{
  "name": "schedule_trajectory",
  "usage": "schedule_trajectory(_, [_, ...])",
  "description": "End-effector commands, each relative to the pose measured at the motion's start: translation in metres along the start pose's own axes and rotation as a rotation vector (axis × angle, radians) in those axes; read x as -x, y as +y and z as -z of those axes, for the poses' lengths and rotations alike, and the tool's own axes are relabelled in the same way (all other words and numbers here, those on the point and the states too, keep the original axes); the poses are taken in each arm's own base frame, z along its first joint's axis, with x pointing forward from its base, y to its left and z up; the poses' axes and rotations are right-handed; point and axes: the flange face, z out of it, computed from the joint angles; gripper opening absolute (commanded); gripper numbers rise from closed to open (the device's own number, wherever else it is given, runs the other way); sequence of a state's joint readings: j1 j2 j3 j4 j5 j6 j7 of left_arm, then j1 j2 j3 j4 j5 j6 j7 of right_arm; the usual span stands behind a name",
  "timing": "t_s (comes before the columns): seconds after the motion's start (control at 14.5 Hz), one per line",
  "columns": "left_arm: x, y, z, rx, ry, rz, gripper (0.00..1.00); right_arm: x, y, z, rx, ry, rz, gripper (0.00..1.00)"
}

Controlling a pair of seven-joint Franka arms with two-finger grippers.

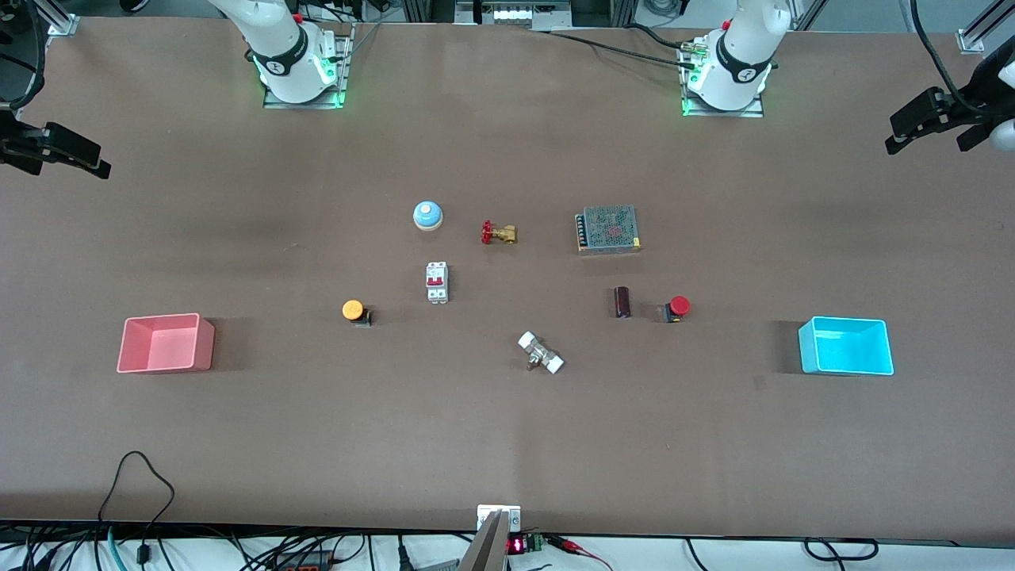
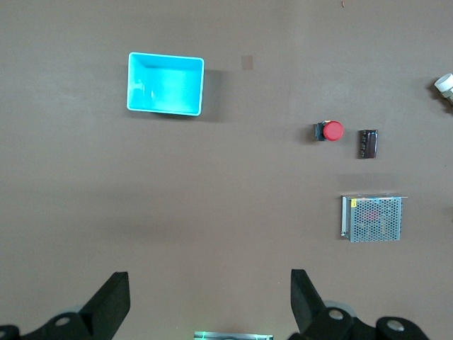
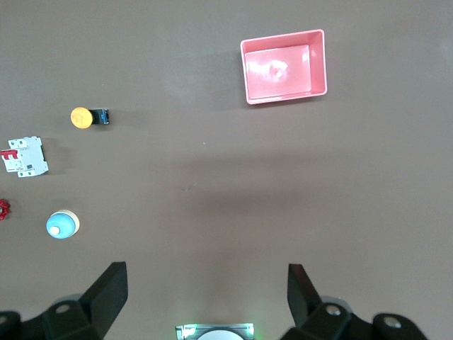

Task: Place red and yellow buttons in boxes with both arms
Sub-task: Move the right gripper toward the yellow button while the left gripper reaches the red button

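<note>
Beside the circuit breaker, the yellow button sits toward the pink box; the red button sits toward the cyan box. Left gripper and right gripper wait aloft at their own table ends, jaws spread wide, empty.

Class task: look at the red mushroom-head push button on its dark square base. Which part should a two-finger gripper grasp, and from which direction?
Grip the red mushroom-head push button across its dark base, coming straight down. It stands upright, and the round cap would likely slip between flat fingers. The open left gripper is probably the better placed.
</note>
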State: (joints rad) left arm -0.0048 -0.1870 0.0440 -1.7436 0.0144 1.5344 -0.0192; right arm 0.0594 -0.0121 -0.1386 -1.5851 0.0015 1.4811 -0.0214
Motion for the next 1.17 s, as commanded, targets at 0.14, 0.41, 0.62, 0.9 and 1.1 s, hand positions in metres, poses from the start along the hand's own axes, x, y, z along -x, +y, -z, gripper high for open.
schedule_trajectory(0.14, [-0.003, 0.001, 0.002, -0.028, 0.012, -0.011, 1.0, 0.006, -0.003, 0.002, 0.009, 0.004, 0.017, 1.0])
schedule_trajectory(0.41, [-0.039, 0.012, -0.034, -0.004, 0.018, -0.007, 1.0, 0.004, -0.005, -0.006, 0.002, -0.014, 0.015, 1.0])
schedule_trajectory(0.62, [-0.084, 0.055, -0.096, 0.026, 0.022, 0.001, 1.0, -0.023, -0.049, -0.049, 0.01, -0.058, 0.079, 1.0])
schedule_trajectory(0.9, [-0.118, 0.107, -0.18, 0.042, 0.007, 0.021, 1.0, -0.053, -0.127, -0.117, 0.051, -0.094, 0.046, 1.0])
schedule_trajectory(1.1, [-0.122, 0.135, -0.239, 0.06, 0.009, 0.023, 1.0, -0.073, -0.179, -0.175, 0.08, -0.103, 0.058, 1.0])
